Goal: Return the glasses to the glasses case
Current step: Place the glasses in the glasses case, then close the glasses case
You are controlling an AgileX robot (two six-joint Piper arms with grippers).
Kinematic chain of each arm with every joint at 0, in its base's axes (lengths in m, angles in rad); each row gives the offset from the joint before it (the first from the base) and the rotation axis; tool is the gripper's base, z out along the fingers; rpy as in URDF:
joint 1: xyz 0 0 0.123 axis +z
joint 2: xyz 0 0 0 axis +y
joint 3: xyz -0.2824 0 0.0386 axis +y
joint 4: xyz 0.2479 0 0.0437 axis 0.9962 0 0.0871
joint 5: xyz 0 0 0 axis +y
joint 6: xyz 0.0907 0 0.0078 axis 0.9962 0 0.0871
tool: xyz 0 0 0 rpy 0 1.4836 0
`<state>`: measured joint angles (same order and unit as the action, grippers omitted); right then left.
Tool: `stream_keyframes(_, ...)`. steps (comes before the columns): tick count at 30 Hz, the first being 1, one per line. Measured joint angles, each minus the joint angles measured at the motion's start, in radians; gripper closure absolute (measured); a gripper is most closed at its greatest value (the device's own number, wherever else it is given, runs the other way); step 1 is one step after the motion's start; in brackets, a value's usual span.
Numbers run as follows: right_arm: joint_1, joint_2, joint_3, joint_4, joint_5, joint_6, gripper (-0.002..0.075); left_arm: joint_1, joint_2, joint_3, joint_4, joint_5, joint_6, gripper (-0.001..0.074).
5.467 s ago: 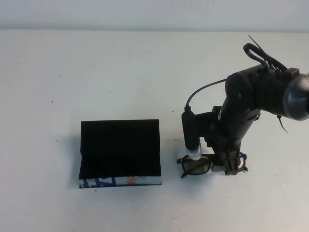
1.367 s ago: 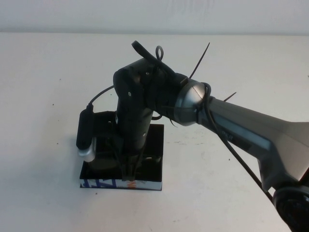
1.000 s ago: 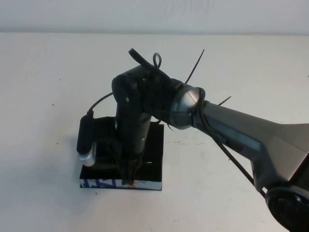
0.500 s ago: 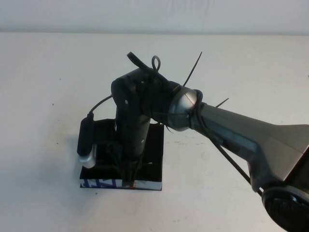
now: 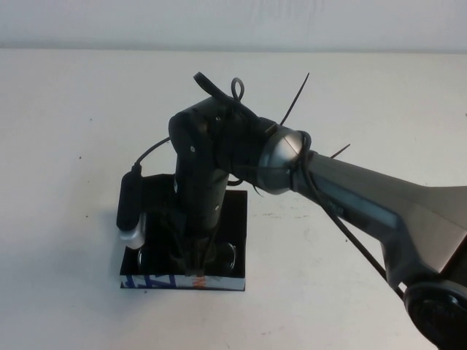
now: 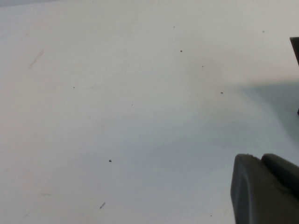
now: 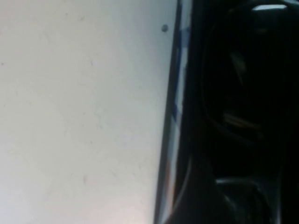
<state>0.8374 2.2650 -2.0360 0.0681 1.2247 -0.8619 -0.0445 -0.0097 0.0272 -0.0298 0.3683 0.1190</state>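
The black glasses case (image 5: 235, 219) lies open at the table's front left, its light printed front side (image 5: 157, 281) facing me. The dark glasses (image 5: 232, 257) lie low inside it, with a lens rim showing on either side of my right gripper (image 5: 194, 268). That gripper points straight down into the case over the middle of the glasses. In the right wrist view the case's printed edge (image 7: 175, 116) and a dark lens rim (image 7: 233, 121) fill the right half of the frame. My left gripper (image 6: 260, 159) hangs shut and empty over bare table, away from the case.
The white table (image 5: 350, 109) spreads all round the case. My right arm's long link (image 5: 365, 204) crosses from the front right corner, with cable ties sticking up from its wrist (image 5: 219, 87).
My right gripper carried the glasses from the table's right across to the case and lowered them in. Over the last second it has only shifted slightly, and the lens rims show more plainly.
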Motion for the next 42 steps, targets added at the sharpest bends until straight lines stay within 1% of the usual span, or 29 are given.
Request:
stream_keyframes(7, 0.0, -0.073, 0.0, -0.02, 0.002, 0.007, 0.0335, 0.0, 0.0, 0.0, 0.0, 0.0, 0.0, 0.0736)
stream_keyframes(9, 0.0, -0.102, 0.0, -0.026, 0.002, 0.035, 0.0335, 0.0, 0.0, 0.0, 0.0, 0.0, 0.0, 0.0736)
stream_keyframes(12, 0.0, -0.159, 0.002, -0.045, 0.002, 0.1, 0.0363, 0.0, 0.0, 0.0, 0.0, 0.0, 0.0, 0.0736)
stream_keyframes(14, -0.002, -0.212, 0.02, -0.054, 0.002, 0.139, 0.0412, 0.0, 0.0, 0.0, 0.0, 0.0, 0.0, 0.0736)
stream_keyframes(16, -0.005, -0.265, 0.048, -0.058, 0.004, 0.181, 0.0478, 0.0, 0.0, 0.0, 0.0, 0.0, 0.0, 0.0736)
stream_keyframes(20, -0.029, -0.342, 0.087, -0.056, 0.016, 0.26, 0.0661, 0.0, 0.0, 0.0, 0.0, 0.0, 0.0, 0.0736)
stream_keyframes(21, -0.034, -0.347, 0.089, -0.056, 0.018, 0.277, 0.0687, 0.0, 0.0, 0.0, 0.0, 0.0, 0.0, 0.0736)
stream_keyframes(23, -0.042, -0.349, 0.089, -0.057, 0.018, 0.3, 0.0718, 0.0, 0.0, 0.0, 0.0, 0.0, 0.0, 0.0736)
stream_keyframes(30, -0.043, -0.349, 0.091, -0.054, 0.02, 0.312, 0.0737, 0.0, 0.0, 0.0, 0.0, 0.0, 0.0, 0.0736)
stream_keyframes(37, -0.043, -0.349, 0.091, 0.02, 0.02, 0.312, 0.0737, 0.0, 0.0, 0.0, 0.0, -0.003, 0.0, 0.0736)
stream_keyframes(39, -0.043, -0.349, 0.091, 0.027, 0.02, 0.319, 0.0737, 0.0, 0.0, 0.0, -0.006, -0.048, -0.006, 0.0736)
stream_keyframes(42, -0.047, -0.349, 0.091, 0.035, 0.02, 0.37, 0.0737, 0.0, 0.0, 0.002, -0.087, -0.209, -0.097, 0.0736)
